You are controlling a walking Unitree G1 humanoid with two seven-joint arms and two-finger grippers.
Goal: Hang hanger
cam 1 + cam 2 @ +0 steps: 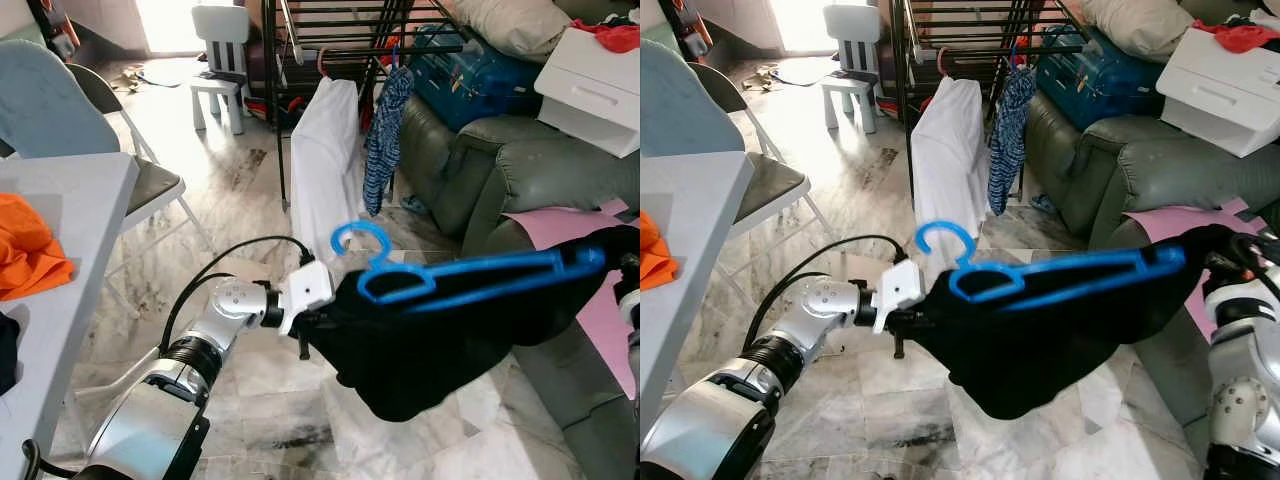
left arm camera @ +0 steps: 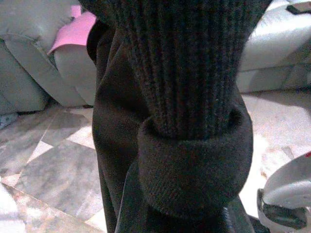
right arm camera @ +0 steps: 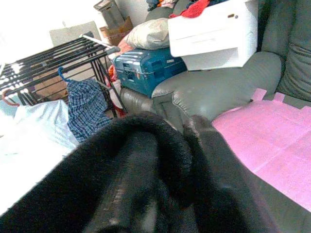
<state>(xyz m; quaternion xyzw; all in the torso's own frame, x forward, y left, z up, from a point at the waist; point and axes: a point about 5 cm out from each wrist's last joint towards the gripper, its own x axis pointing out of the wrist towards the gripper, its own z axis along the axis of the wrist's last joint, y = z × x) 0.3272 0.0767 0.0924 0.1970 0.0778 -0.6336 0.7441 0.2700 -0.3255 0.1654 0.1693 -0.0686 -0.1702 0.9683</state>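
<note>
Left hand (image 1: pixel 310 325) pinched black sweater (image 1: pixel 440 340) on blue hanger (image 1: pixel 470 275); right hand's grip hidden, cannot tell. Risk: sweater slipping off before drying rack (image 1: pixel 330 30).

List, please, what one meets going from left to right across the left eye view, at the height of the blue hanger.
Orange cloth on the white table → left arm's silver wrist → blue hanger carrying the black garment → pink sheet on the grey sofa.

Silver jointed left arm (image 1: pixel 190 365) with looping black cable (image 1: pixel 215 265) and white wrist block (image 1: pixel 308 288).
</note>
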